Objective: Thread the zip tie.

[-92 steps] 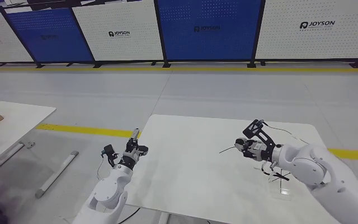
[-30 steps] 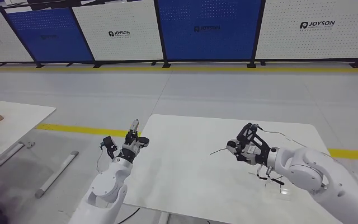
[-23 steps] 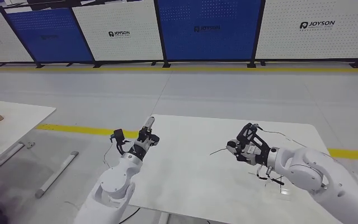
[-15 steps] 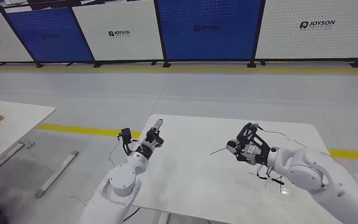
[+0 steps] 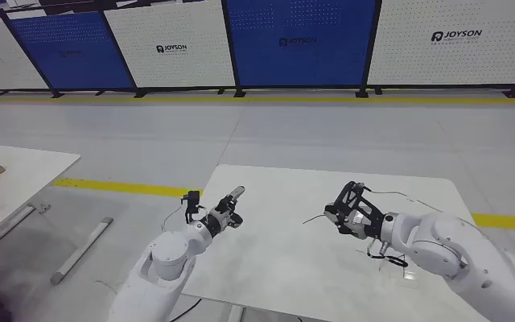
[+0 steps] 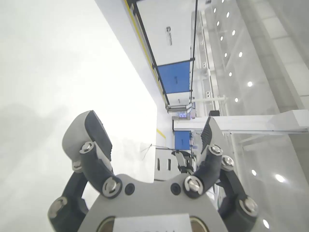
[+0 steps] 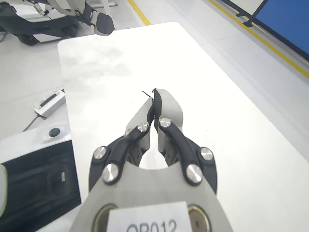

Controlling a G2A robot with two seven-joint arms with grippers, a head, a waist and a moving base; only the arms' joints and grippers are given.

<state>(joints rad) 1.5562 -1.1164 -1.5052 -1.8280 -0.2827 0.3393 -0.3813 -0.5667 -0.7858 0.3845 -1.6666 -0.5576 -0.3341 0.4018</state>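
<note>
right wrist view shows the zip tie (image 7: 145, 94) as a thin black strand. its short end pokes out just past the tips of the right claw (image 7: 153, 97), whose two fingers are pressed together on it. the fingers hide how much of the tie sits between them.

in the top view the strand runs out from the right claw's tips toward the left claw (image 5: 232, 203), above the white counter (image 5: 282, 266). whether its free end touches the counter cannot be told.

the left claw is well apart from the tie, near the counter's edge on the side facing the right claw's tips. its fingers are spread wide and grip nothing. in the left wrist view its ribbed pads (image 6: 100, 131) stand far from each other, and the right claw and the tie's thin line show small, far ahead between them.

behind the right claw, close beside its arm, some thin black pieces (image 5: 398, 260) lie by a small clear holder (image 5: 409, 278) on the counter. they are too small to tell what they are, and the arm cuts part of them off.
</note>
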